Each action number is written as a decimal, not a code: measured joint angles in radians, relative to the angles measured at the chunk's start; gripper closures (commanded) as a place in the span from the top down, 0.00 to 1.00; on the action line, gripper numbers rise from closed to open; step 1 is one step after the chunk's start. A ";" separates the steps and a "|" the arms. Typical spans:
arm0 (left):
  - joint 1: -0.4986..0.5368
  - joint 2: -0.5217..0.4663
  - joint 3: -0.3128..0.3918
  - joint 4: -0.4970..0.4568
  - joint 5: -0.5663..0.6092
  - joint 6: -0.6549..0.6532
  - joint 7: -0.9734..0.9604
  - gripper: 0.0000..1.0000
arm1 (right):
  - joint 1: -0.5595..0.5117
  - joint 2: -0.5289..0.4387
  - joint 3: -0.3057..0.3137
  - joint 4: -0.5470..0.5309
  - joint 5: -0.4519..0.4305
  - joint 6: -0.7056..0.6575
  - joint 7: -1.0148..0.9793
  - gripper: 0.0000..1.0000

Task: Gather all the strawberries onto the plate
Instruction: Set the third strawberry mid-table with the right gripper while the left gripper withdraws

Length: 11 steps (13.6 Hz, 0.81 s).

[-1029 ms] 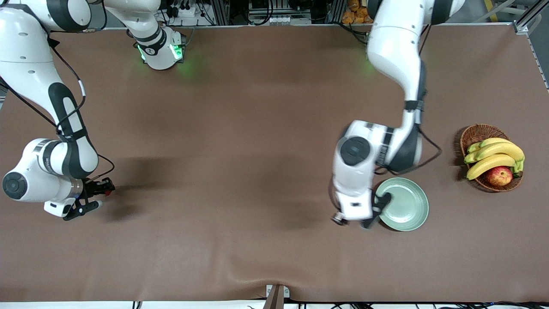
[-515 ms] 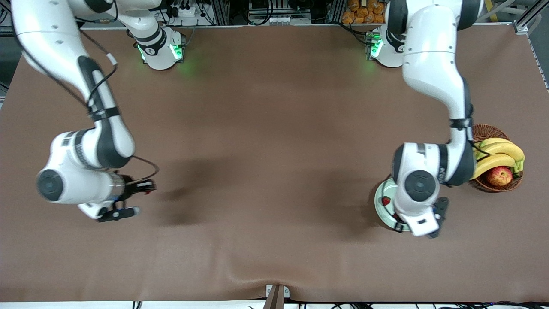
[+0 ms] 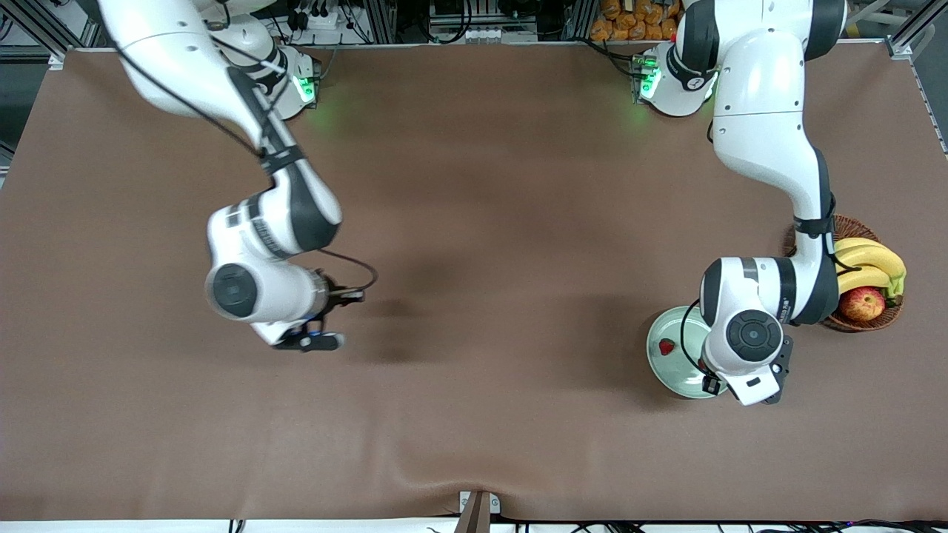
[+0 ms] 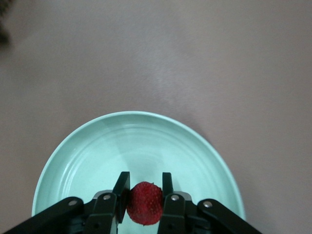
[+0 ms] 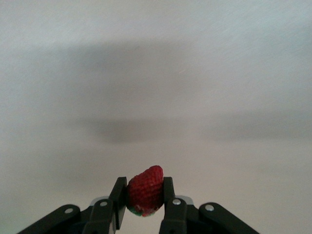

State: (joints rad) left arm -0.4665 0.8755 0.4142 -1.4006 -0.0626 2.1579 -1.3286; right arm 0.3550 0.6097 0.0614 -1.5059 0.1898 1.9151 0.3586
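Strawberries are split three ways: one lies in the pale green plate (image 3: 670, 366) near the left arm's end of the brown counter (image 3: 481, 185), beside a wicker basket (image 3: 815, 229) of bananas (image 3: 870, 259) and an apple (image 3: 863, 303). The left end effector (image 4: 145, 195) hangs over that plate, pinching a second strawberry (image 4: 145, 202) between its fingers. The right end effector (image 5: 145, 197) is up over bare counter toward the right arm's end, clamped on a third strawberry (image 5: 145, 190).
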 measured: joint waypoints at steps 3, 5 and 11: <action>-0.002 -0.001 0.000 -0.009 0.000 0.004 0.000 1.00 | 0.080 0.025 -0.001 -0.008 0.020 0.043 0.035 0.07; -0.030 -0.006 -0.002 -0.008 0.000 0.006 -0.002 1.00 | 0.124 0.057 -0.002 -0.010 0.023 0.096 0.036 0.07; -0.241 -0.072 0.002 0.006 0.001 0.004 -0.066 1.00 | 0.210 0.133 -0.003 -0.013 0.023 0.215 0.039 0.23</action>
State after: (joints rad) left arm -0.7074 0.8036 0.4161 -1.3951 -0.0616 2.1623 -1.3944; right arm 0.5654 0.7427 0.0588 -1.5191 0.2132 2.1296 0.3972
